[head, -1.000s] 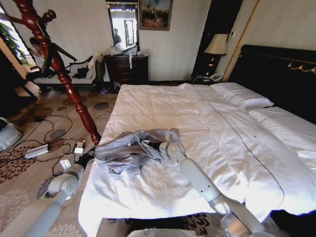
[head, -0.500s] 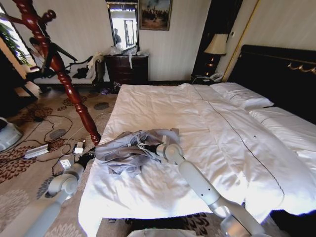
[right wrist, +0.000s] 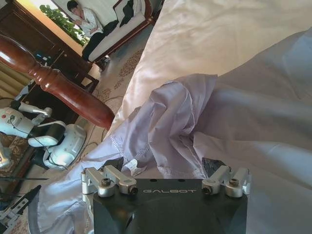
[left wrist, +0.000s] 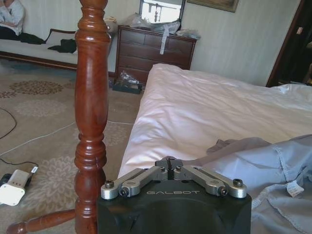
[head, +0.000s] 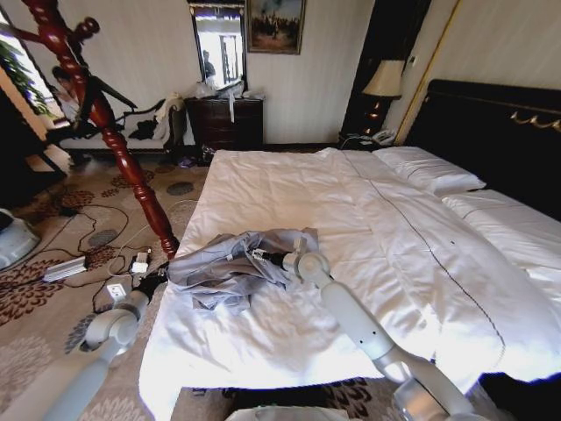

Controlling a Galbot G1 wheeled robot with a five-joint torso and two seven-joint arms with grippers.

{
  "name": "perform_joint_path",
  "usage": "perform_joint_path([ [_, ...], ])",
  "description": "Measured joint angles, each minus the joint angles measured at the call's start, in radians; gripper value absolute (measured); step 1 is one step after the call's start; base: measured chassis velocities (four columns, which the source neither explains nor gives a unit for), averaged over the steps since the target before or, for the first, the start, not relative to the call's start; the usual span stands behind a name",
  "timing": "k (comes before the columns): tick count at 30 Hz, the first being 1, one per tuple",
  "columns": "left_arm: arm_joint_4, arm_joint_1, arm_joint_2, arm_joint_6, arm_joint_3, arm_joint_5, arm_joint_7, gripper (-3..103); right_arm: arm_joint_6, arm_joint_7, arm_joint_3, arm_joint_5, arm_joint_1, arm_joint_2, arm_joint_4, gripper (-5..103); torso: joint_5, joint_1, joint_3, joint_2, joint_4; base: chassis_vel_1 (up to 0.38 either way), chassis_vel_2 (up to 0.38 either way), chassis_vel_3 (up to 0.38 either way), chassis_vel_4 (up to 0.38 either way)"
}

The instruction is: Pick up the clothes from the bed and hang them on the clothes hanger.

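Indoors, white bed (head: pixel 368 237), patterned carpet (head: pixel 53 298), right end effector (head: pixel 263 257) spread wide against clothes (head: pixel 223 267), left one gripping their left edge.

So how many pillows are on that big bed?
2 that I can see, both white and side by side against the black headboard: one pillow nearer the bedside lamp, the other pillow by the picture's right edge. More may lie beyond it.

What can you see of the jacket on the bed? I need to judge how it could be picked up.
The jacket is light grey-blue, thin and crumpled into a loose heap with raised folds, stitched seams and a small white label. It lies on the white sheet near the left edge of the bed, beside the wooden coat stand. The right hand, open, is at its right side among the folds; the left hand, shut, holds its left edge.
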Motion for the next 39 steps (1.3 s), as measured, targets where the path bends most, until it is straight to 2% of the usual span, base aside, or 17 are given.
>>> perform_joint_path([
  [18,-0.002,0.004,0.004,0.000,-0.001,-0.001,-0.003,0,-0.022,-0.008,-0.024,-0.010,-0.028,-0.013,0.037,89,0.0001,0.000,0.000,0.000,0.0002,0.000,0.000,0.000,0.000],
  [26,-0.006,0.006,0.004,0.000,-0.004,-0.002,-0.003,0,-0.009,-0.013,-0.031,-0.057,-0.031,-0.028,-0.002,89,0.0001,0.000,0.000,0.000,0.0000,0.000,0.000,0.000,0.000],
  [33,-0.006,0.012,-0.003,0.000,-0.004,-0.001,-0.002,0,0.031,-0.024,-0.034,-0.147,-0.037,-0.049,0.012,89,0.0001,0.000,0.000,0.000,0.0000,0.000,0.000,0.000,0.000],
  [39,-0.010,0.009,-0.006,0.000,0.002,0.000,-0.003,0,0.019,-0.032,-0.048,-0.133,-0.043,-0.051,0.014,89,0.0000,0.000,0.000,0.000,0.0000,0.000,0.000,0.000,0.000],
])
